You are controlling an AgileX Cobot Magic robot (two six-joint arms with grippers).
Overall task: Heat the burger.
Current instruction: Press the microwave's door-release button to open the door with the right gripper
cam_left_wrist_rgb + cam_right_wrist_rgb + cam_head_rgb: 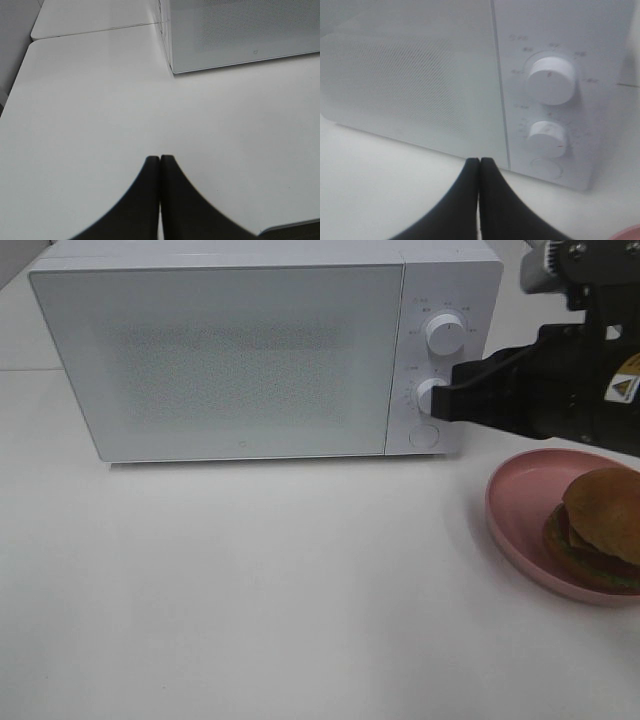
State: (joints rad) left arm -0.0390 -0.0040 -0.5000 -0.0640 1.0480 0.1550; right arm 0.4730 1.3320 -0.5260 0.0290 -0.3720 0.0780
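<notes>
The burger [598, 525], with a golden-brown bun, lies on a round pink plate [515, 510] at the right edge of the table. A white microwave [240, 350] stands at the back with its door closed. My right gripper [447, 400] is shut and empty, its tips just in front of the lower knob [430, 395] of the control panel, above and left of the burger. In the right wrist view the shut fingers [480, 170] point at the bottom edge of the door, just left of the panel. My left gripper [160, 165] is shut over bare table, empty.
The microwave panel carries an upper knob [444, 332] and a round door button [424, 436]. White table [250, 590] stretches in front of the microwave. A seam between two table tops [95, 31] runs left of the microwave.
</notes>
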